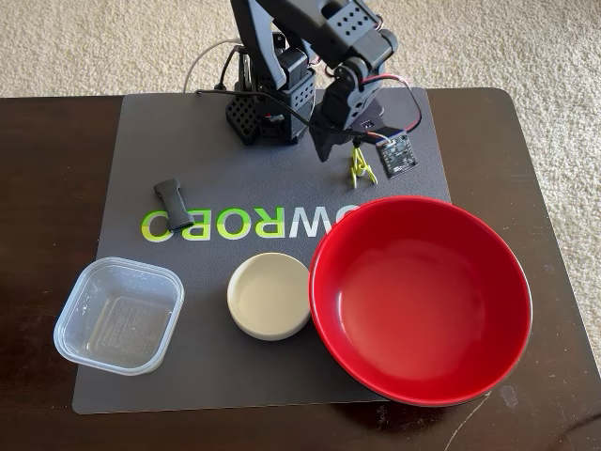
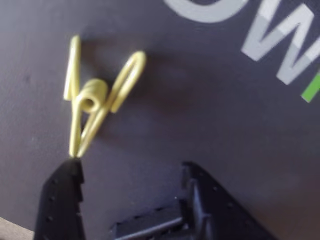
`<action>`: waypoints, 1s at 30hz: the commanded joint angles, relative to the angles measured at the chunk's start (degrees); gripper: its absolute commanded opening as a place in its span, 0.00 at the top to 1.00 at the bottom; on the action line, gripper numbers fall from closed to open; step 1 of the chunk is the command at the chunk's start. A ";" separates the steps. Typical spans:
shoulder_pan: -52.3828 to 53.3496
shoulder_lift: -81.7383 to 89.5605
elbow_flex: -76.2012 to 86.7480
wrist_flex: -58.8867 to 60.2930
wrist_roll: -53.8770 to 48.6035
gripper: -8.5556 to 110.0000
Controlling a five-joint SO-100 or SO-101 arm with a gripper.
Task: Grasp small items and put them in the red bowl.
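Yellow-green wire clip (image 2: pixel 92 97): lying on the dark grey mat (image 1: pixel 141 122), just behind the far rim of the red bowl (image 1: pixel 421 301) in the fixed view; not in the bowl.
Gripper (image 2: pixel 132 167): spread wide and holding nothing; in the wrist view one black fingertip (image 2: pixel 67 172) sits at the clip's thin end, the other well off to the right, so most of the clip lies outside the gap.
Risk of a miss: closing from here would likely catch only the clip's narrow tip, or nothing, because the jaws stand off to one side of it.
Risk of a flick: thin springy wire pinched at its end may pivot or skid across the smooth mat, perhaps toward the bowl's outer wall.
Risk of a drop: a hold on the tip alone looks weak, and the clip could swing loose on the way over the rim.
Other small items: short dark-grey bar (image 1: pixel 173 203), cream round dish (image 1: pixel 269 296) and clear square tub (image 1: pixel 119 316), all on the mat and outside the bowl; bowl empty.
Fixed view only: bowl, remaining items, arm (image 1: pixel 300 56) and the short path from clip to bowl.
Wrist view only: exact offset between fingertips and clip, coil and loops of the wire; whether the left fingertip touches the wire cannot be told.
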 commanded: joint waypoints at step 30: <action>3.69 -14.94 -7.47 -16.44 -14.06 0.51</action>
